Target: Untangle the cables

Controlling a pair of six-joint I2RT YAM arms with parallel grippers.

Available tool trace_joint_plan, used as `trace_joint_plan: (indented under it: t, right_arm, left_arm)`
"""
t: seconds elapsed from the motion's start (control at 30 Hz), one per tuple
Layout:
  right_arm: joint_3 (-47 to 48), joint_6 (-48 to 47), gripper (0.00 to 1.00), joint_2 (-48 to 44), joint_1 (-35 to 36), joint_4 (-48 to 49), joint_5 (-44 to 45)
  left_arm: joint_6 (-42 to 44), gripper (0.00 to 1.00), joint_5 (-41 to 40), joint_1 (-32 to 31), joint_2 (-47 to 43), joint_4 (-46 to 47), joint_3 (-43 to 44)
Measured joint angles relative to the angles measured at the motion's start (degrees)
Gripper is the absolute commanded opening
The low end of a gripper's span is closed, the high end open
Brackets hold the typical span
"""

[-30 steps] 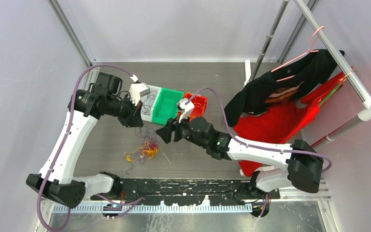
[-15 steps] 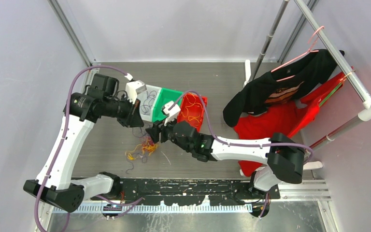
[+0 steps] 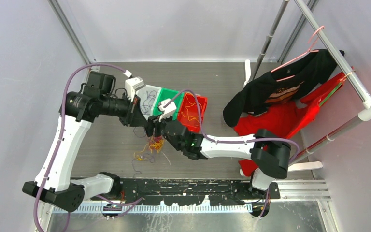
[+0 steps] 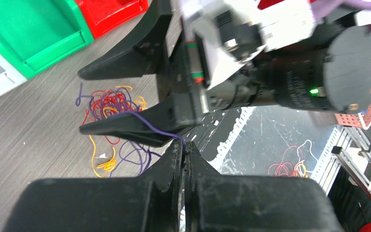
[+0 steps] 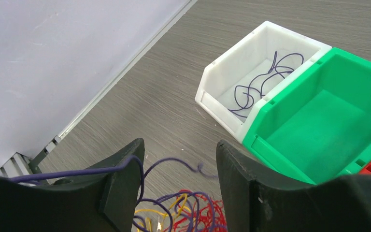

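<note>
Untangling in progress: left gripper (image 4: 184, 149) clenched on a purple strand (image 4: 150, 126) drawn up from the cables (image 3: 150, 146), tangled left of centre in the top view. The right gripper (image 5: 178, 162), jaws spread and empty, had swung leftward to this strand, probably to separate it.

Three-coloured cables (image 3: 151, 146) on a grey wood-grain table (image 3: 222, 79)
Strands run purple, orange-yellow and red. From above, a white bin (image 5: 222, 82) with purple loops lies at their 12 o'clock, a plain green bin (image 5: 319, 125) at 1 o'clock, a red bin (image 3: 202, 104) with orange-yellow strands at 2 o'clock.
</note>
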Motion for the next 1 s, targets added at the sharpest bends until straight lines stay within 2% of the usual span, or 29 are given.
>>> trace_joint_plan:
  t: [0.43, 1.0]
  right_arm:
    - [0.7, 1.1, 0.62, 8.0, 0.0, 2.1, -0.7]
    - [-12.8, 4.0, 0.62, 7.8, 0.0, 4.2, -0.2]
  left_arm:
    - [-0.6, 0.0, 5.8, 0.0, 3.2, -2.0, 14.5]
    - [0.4, 0.0, 3.6, 0.0, 8.8, -5.5, 32.7]
